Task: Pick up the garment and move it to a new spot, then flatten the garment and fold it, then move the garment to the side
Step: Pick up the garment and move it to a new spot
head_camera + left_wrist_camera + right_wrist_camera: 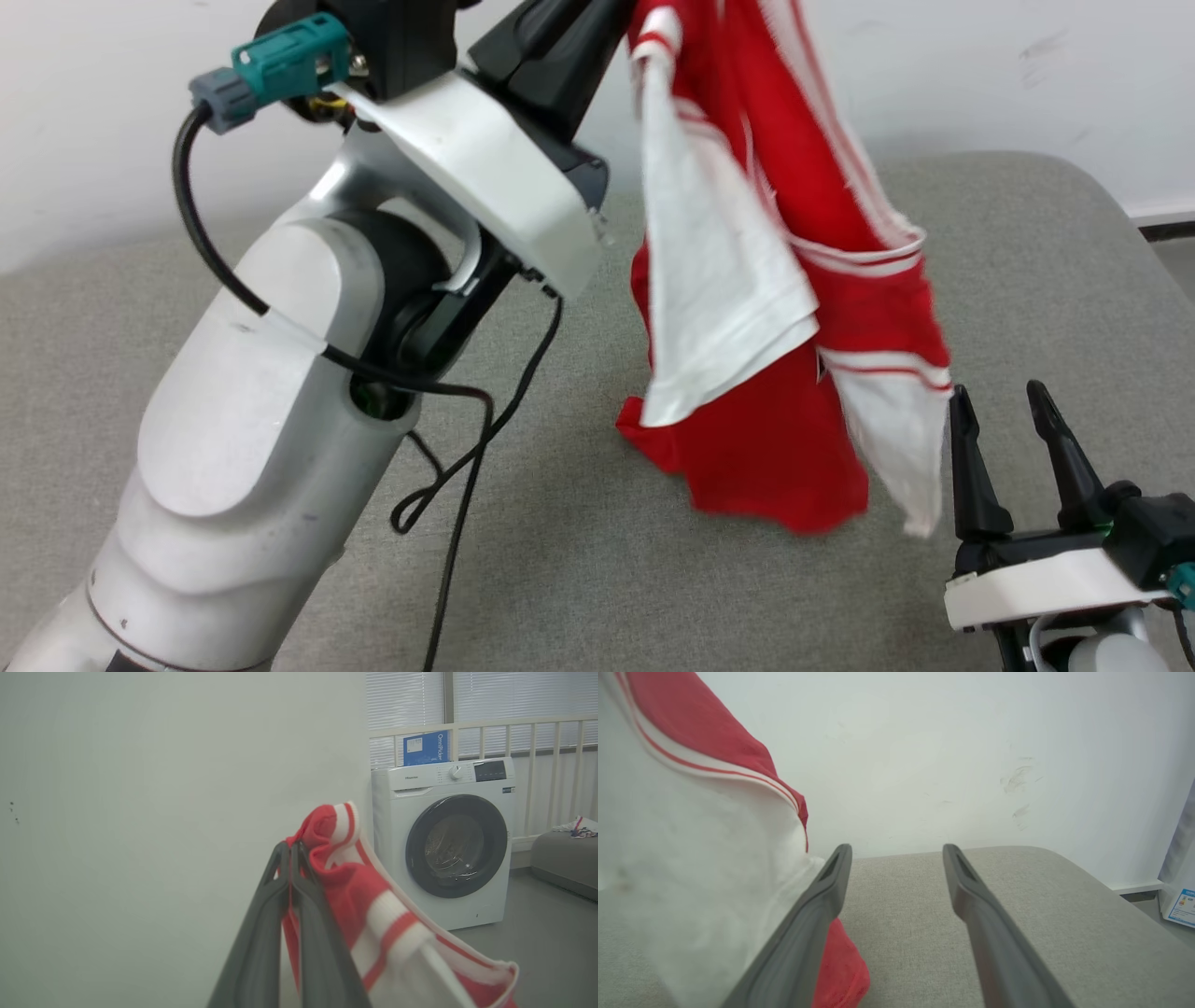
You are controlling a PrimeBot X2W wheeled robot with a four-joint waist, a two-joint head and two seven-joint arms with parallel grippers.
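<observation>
Grey fabric surface (597, 560) (white wall (980, 65) behind) | left hand (289, 847) clenched on garment (794, 439) | right hand (997, 392) released

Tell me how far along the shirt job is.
Picking up looks done: the left gripper is shut on the garment by its striped trim, and it hangs bunched over the grey cushion. In hand is the move to a new spot. The right gripper is open and empty beside a white sleeve. Left to do: lay it down, flatten, fold, move aside.
</observation>
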